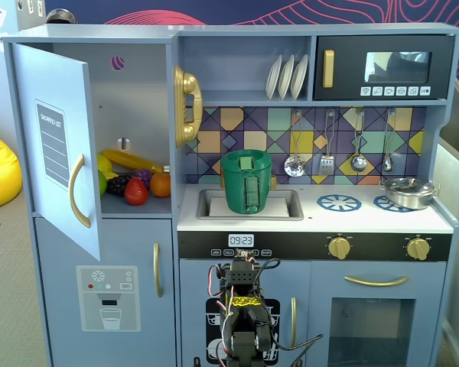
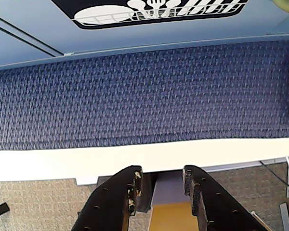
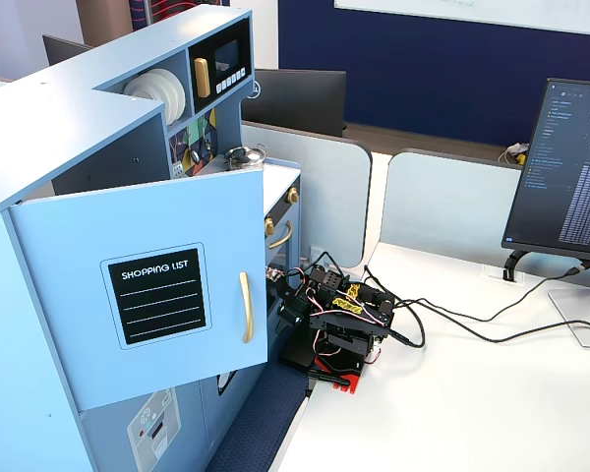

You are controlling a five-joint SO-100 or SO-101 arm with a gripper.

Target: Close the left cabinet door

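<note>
We see the left cabinet door point(image 1: 57, 145) point(image 3: 147, 295) swung open, exposing toy fruit point(image 1: 134, 183). The gripper point(image 2: 160, 185) points down at blue carpet point(image 2: 144, 91), jaws narrowly parted and empty.

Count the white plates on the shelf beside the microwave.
3. The plates stand on edge in a row on the upper shelf, left of the microwave in a fixed view: left, middle, right. None looks hidden.

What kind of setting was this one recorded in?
Likely an office or lab, not a real kitchen: a toy kitchen with its left cabinet door open stands beside a white desk, with a monitor and grey partitions nearby.
</note>
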